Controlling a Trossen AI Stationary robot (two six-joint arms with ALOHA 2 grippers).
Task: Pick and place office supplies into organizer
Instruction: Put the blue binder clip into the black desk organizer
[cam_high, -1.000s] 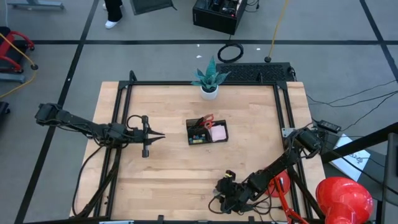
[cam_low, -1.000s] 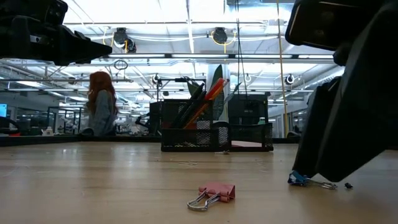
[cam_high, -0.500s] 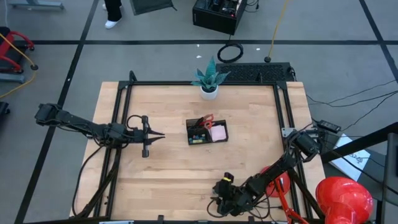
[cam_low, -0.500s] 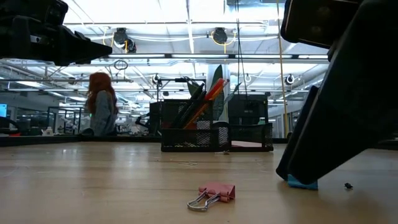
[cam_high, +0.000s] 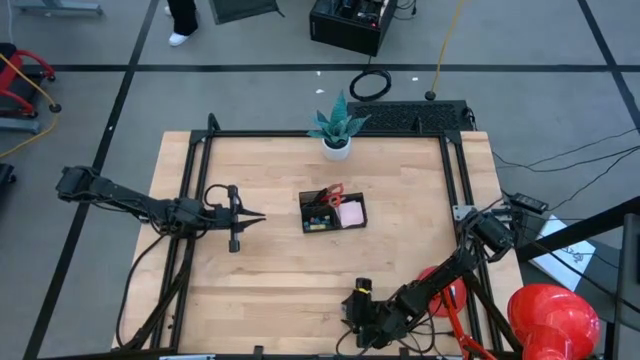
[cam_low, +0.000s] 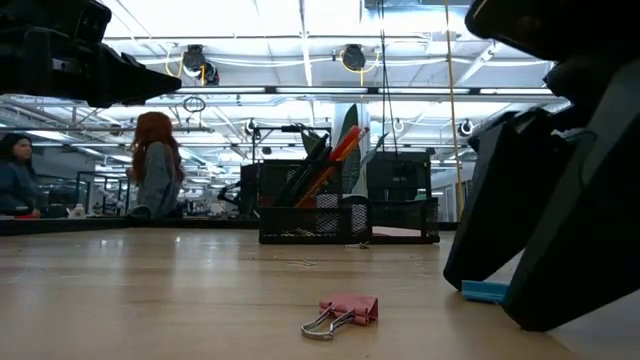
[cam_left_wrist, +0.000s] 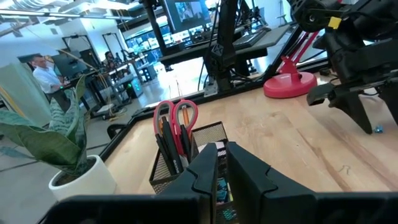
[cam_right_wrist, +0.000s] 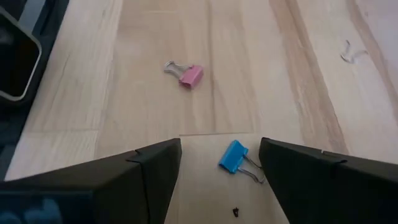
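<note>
right claw (cam_right_wrist: 217, 162) spread wide, low over table near edge — blue clip (cam_right_wrist: 234, 156) sits between fingers, wire handles toward one finger. left claw (cam_high: 250, 217) clenched, empty — far off beside organizer (cam_high: 332, 213).

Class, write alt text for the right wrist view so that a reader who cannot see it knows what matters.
The right gripper hangs open over a wooden table, its two dark fingers either side of a blue binder clip lying on the wood. Farther off lies a pink binder clip with a wire handle.
</note>
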